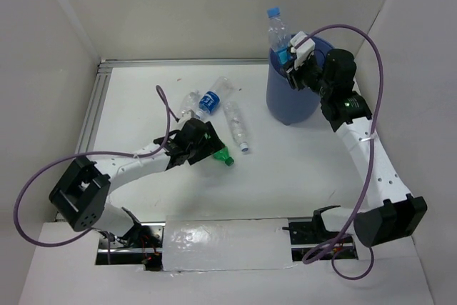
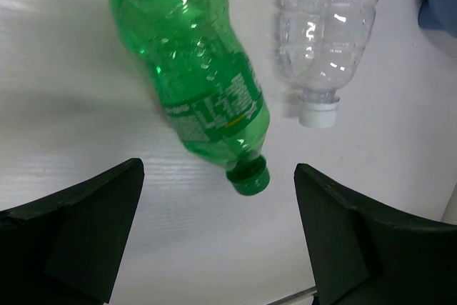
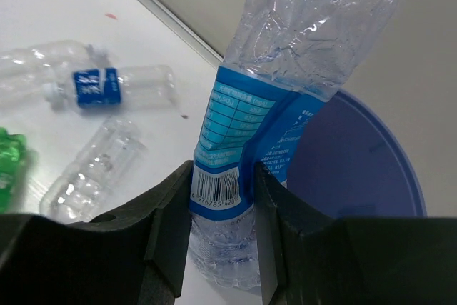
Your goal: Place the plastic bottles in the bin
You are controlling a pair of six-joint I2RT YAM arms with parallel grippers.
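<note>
right gripper (image 3: 223,208) tight around one bottle (image 3: 307,41) at one bin (image 1: 289,101) (left gripper (image 2: 218,198) agape), four bottles (image 1: 189,99) (image 1: 211,98) (image 1: 235,125) (image 1: 223,156) loose

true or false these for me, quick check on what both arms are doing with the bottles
1. The right gripper grips a clear blue-labelled bottle at the bin. True.
2. The green bottle sits inside the bin. False: it lies on the table, below the left gripper.
3. The left gripper is shut on the green bottle. False: it is open, holding nothing.
4. The green bottle has its cap on. True.
</note>
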